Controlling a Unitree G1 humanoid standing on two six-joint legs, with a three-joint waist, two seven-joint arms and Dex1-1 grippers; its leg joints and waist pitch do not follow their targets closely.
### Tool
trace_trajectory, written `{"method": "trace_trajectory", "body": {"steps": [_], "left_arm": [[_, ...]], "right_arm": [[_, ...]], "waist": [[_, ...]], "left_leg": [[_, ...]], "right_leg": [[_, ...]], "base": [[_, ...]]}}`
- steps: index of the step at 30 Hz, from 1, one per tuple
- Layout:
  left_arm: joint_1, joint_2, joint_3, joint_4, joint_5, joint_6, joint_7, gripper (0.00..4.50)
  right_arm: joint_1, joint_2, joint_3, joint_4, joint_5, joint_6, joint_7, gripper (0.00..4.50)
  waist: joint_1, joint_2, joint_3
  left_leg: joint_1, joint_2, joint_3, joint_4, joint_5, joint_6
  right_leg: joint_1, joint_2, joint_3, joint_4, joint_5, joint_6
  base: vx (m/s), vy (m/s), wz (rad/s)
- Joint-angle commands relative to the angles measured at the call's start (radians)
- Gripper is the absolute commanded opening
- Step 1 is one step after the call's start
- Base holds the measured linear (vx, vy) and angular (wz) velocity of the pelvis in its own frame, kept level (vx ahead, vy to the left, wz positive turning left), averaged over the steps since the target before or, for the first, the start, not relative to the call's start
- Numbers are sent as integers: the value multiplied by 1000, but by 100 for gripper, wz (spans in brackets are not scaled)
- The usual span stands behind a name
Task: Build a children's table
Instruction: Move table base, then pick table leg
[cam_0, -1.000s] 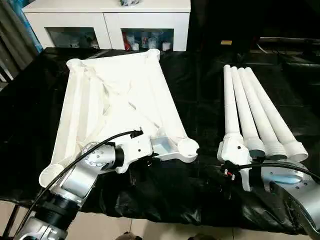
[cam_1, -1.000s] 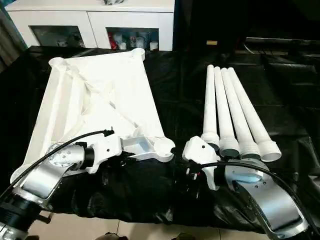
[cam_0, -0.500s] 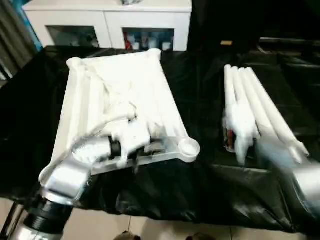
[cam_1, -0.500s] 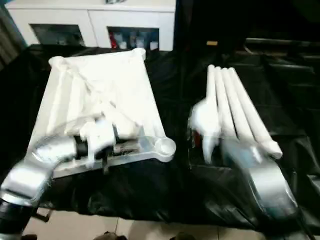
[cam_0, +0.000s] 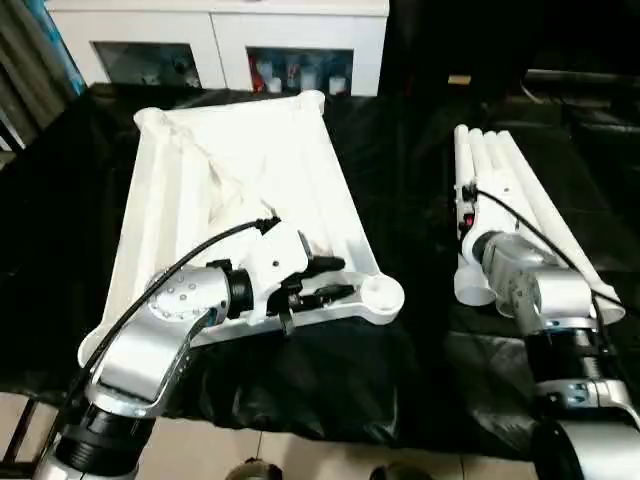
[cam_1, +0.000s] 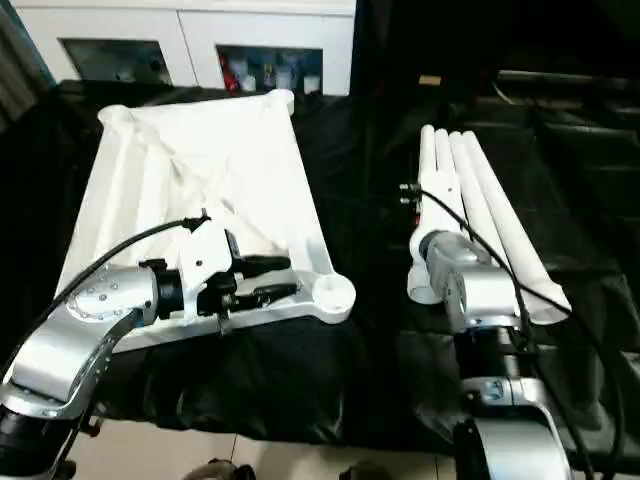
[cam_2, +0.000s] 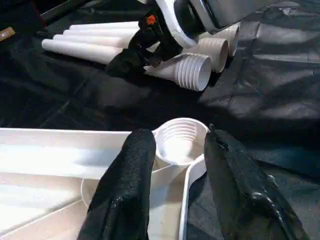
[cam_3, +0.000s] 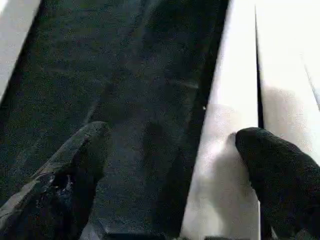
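Observation:
The children's table top (cam_0: 240, 170) lies upside down on the black cloth, its ribbed underside facing up. My left gripper (cam_0: 347, 277) lies over the top's near rim, open, pointing at the near right corner socket (cam_0: 382, 292). In the left wrist view that socket (cam_2: 180, 140) sits just beyond the gap between the fingers (cam_2: 127, 180). Several white legs (cam_0: 520, 200) lie side by side to the right. My right gripper (cam_3: 172, 135) hovers open over the leftmost leg (cam_3: 225, 150), one finger above the cloth and one above the leg. Nothing is held.
The black cloth (cam_0: 400, 150) covers the whole work table, and its front edge hangs short of the floor (cam_0: 300, 450). A white cabinet with glass doors (cam_0: 220, 30) stands behind the table. A cable (cam_0: 530, 235) runs along my right forearm.
The camera has shifted. My left gripper rose from the top's front edge, turned toward the corner socket and opened. My right arm moved from the legs' threaded ends up along the leftmost leg.

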Motion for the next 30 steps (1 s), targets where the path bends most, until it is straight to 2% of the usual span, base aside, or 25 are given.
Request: {"method": "trace_trajectory", "body": {"steps": [1, 2, 3, 4, 7, 8, 12, 13, 17, 19, 20, 21, 22, 25, 30], "left_arm": [[7, 6, -10, -27, -5, 16, 14, 218], [7, 6, -10, -27, -5, 16, 14, 229], [10, 6, -11, -31, -7, 18, 16, 243], [12, 9, -13, -35, -10, 23, 17, 255], [15, 15, -18, -43, -17, 31, 17, 274], [15, 15, -18, -43, -17, 31, 17, 299], [15, 20, -22, -58, -29, 49, 13, 314], [11, 22, -24, -64, -33, 64, 11, 341], [7, 25, -28, -65, -34, 69, 11, 361], [4, 25, -28, -68, -35, 72, 12, 395], [2, 26, -29, -70, -37, 75, 14, 399], [-2, 26, -29, -70, -36, 77, 18, 400], [-6, 30, -32, -71, -31, 76, 22, 409], [-18, 36, -39, -72, -23, 78, 36, 446], [-28, 37, -42, -65, -15, 78, 48, 450]], "right_arm": [[-33, 5, -23, 61, -18, -22, -41, 450], [-33, 5, -24, 62, -18, -23, -41, 450], [-40, 8, -27, 79, -18, -33, -49, 450], [-48, 9, -25, 101, -18, -39, -52, 450], [-56, 9, -19, 131, -17, -29, -54, 450], [-56, 9, -19, 131, -17, -29, -54, 450], [-60, 5, -15, 146, -18, 40, -47, 450], [-69, 4, -22, 159, -11, 78, -32, 450], [-79, 4, -38, 173, 8, 113, -23, 450], [-85, 2, -44, 181, 17, 134, -21, 450], [-91, 1, -50, 192, 25, 148, -19, 420], [-98, -1, -55, 204, 31, 163, -20, 413], [-104, -3, -60, 215, 34, 177, -20, 410], [-127, -6, -98, 253, 52, 238, -18, 376], [-143, -13, -133, 287, 77, 273, -13, 333]], "waist": [[3, -17, -71], [2, -16, -71], [2, -22, -69], [3, -19, -69], [3, -19, -70], [3, -19, -70], [3, -20, -70], [3, -19, -70], [3, -20, -69], [4, -20, -69], [2, -22, -70], [3, -24, -72], [4, -22, -71], [3, -23, -74], [5, -28, -82]], "left_leg": [[13, 63, -17, -55, 120, 127], [12, 64, -17, -54, 113, 124], [13, 64, -15, -56, 104, 123], [13, 64, -16, -56, 96, 117], [13, 64, -16, -55, 108, 118], [13, 64, -16, -54, 112, 120], [13, 63, -16, -54, 108, 122], [14, 63, -16, -54, 100, 118], [14, 64, -15, -56, 77, 101], [14, 64, -16, -56, 71, 95], [14, 64, -16, -56, 68, 90], [15, 64, -15, -56, 65, 88], [14, 63, -15, -56, 58, 84], [16, 64, -15, -56, 52, 70], [16, 63, -15, -55, 50, 53]], "right_leg": [[64, -74, 38, -44, 213, -315], [65, -76, 39, -44, 203, -316], [64, -74, 39, -47, 193, -314], [64, -75, 39, -46, 179, -313], [64, -73, 39, -43, 194, -313], [64, -73, 39, -42, 202, -313], [64, -73, 38, -42, 197, -315], [63, -72, 38, -43, 189, -317], [64, -73, 39, -46, 158, -312], [64, -73, 39, -46, 154, -312], [64, -73, 39, -46, 151, -313], [65, -73, 40, -46, 147, -314], [64, -74, 40, -47, 137, -314], [65, -72, 39, -46, 136, -311], [68, -72, 40, -44, 156, -309]], "base": [[0, 0, 0], [0, 0, 0], [0, 0, 0], [0, 0, 0], [0, 0, 0], [0, 0, 0], [0, 0, 0], [0, 0, 0], [0, 0, 0], [0, 0, 0], [0, 0, 0], [0, 0, 0], [0, 0, 0], [0, 0, 0], [0, 0, 0]]}}
